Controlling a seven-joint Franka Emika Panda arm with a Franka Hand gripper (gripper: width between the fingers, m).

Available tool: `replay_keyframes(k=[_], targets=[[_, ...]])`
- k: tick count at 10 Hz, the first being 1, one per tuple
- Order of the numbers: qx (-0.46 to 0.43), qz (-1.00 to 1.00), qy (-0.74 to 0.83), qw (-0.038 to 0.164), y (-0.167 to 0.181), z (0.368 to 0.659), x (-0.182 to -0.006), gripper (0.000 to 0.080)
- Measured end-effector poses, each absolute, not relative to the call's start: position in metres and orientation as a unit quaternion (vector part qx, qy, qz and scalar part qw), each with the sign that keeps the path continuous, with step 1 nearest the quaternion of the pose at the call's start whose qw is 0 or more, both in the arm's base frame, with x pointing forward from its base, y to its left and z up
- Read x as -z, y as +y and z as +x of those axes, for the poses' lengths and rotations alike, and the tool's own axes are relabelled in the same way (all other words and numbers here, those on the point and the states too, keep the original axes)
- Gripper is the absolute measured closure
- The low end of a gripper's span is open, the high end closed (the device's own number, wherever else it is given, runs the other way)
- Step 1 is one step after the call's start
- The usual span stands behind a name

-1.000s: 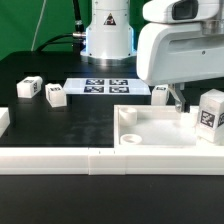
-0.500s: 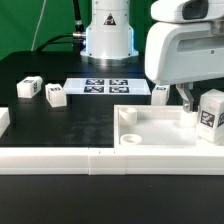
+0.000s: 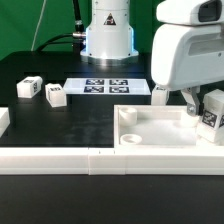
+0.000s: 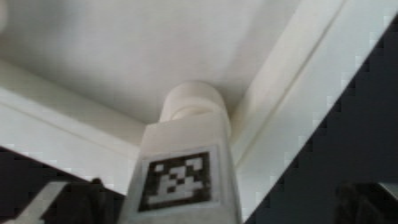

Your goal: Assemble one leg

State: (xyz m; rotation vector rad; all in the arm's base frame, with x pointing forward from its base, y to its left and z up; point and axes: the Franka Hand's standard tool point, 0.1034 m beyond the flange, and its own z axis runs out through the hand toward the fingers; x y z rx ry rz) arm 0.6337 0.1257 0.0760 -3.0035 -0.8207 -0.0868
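A leg (image 3: 211, 112), a small white block with a black-and-white tag, stands slightly tipped at the right end of the large white tray (image 3: 150, 128). My gripper (image 3: 200, 104) hangs right over it, its big white body behind and above the leg. In the wrist view the leg (image 4: 183, 150) fills the middle, tag facing the camera, with my gripper (image 4: 210, 206) open and one dark finger on each side, neither touching it. Three more legs lie on the black table: two (image 3: 28, 88) (image 3: 55, 96) at the left and one (image 3: 161, 94) behind the tray.
The marker board (image 3: 105, 86) lies flat at the back centre before the arm's base (image 3: 107, 35). A long white rail (image 3: 60, 158) runs along the front. A white block (image 3: 3, 120) sits at the exterior view's left edge. The tray has a round corner hole (image 3: 130, 137).
My gripper has moved toward the exterior view's right, from over the tray's right part to over the standing leg. The standing leg has tipped a little to the right; the other legs and tray have not moved.
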Motion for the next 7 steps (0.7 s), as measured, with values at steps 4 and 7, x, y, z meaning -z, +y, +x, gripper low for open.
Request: replay_keyframes(k=[4,7], targets=[[0.028,-0.963,-0.267,0.014,0.1260,0.6336,-0.0760,0.0151],[0.028,-0.964,-0.265,0.014,0.1257,0.6337,-0.0760,0.0411]])
